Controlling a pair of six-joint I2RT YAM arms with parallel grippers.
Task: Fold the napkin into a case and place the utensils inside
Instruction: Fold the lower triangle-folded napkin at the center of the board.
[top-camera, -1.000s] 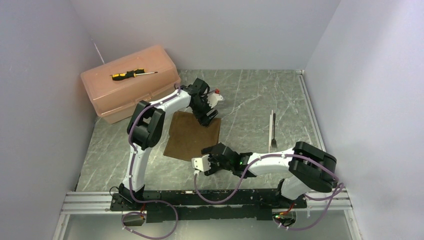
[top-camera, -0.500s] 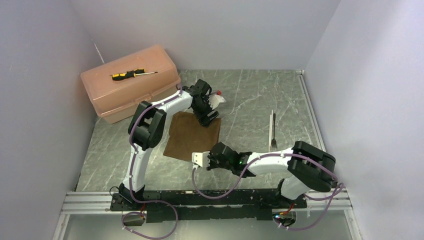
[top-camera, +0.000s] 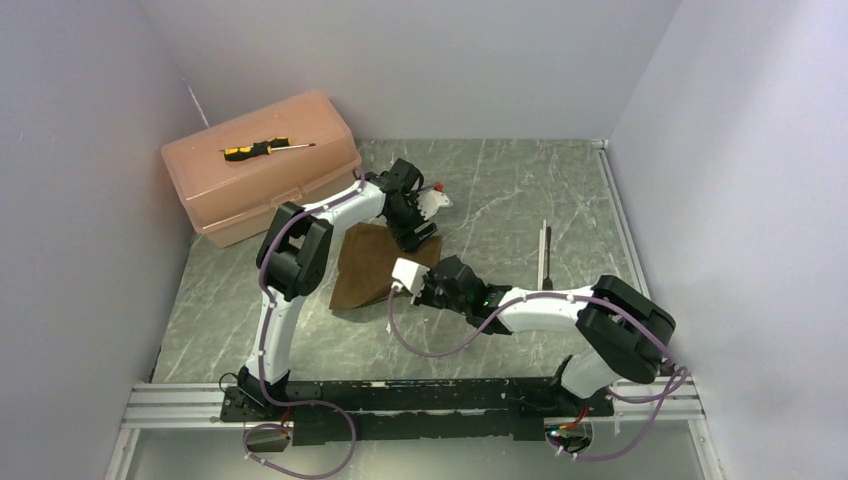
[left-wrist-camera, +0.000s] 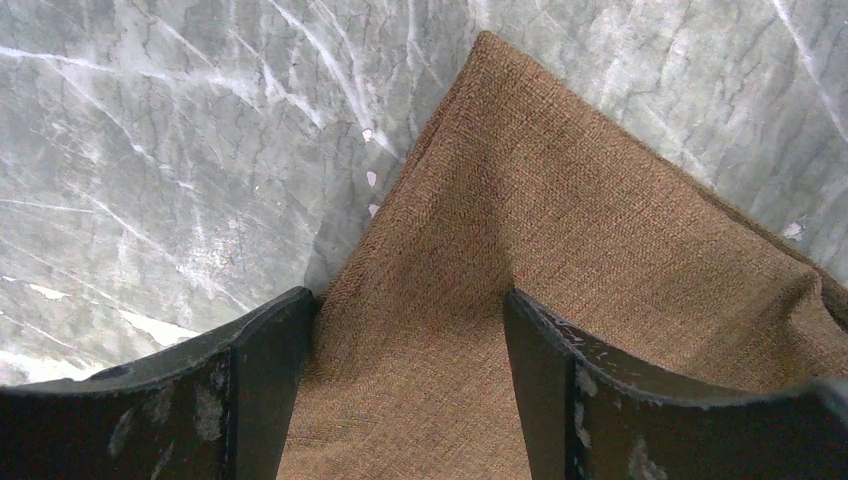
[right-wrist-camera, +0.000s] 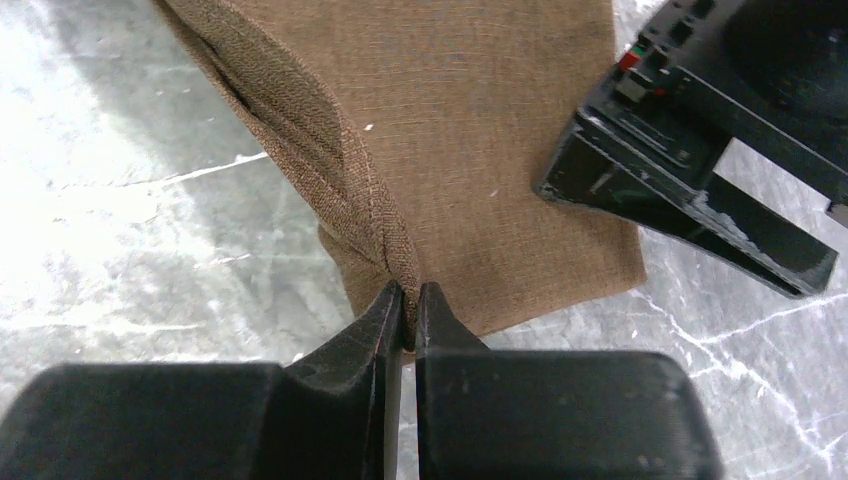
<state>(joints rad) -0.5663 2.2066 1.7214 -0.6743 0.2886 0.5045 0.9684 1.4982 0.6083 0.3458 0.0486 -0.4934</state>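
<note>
The right gripper (right-wrist-camera: 408, 305) pinches a lifted edge of the brown napkin (top-camera: 365, 268) between closed fingers, the cloth doubled over on itself near the middle of the grey marble table (top-camera: 500, 190). The left gripper (left-wrist-camera: 405, 380) stands spread wide over the napkin's far corner, its fingers (left-wrist-camera: 265, 370) straddling the fabric without clamping it. The utensils (top-camera: 545, 255) lie to the right, apart from the cloth, while a screwdriver (top-camera: 262, 149) rests on the pink box (top-camera: 215, 195) at far left.
</note>
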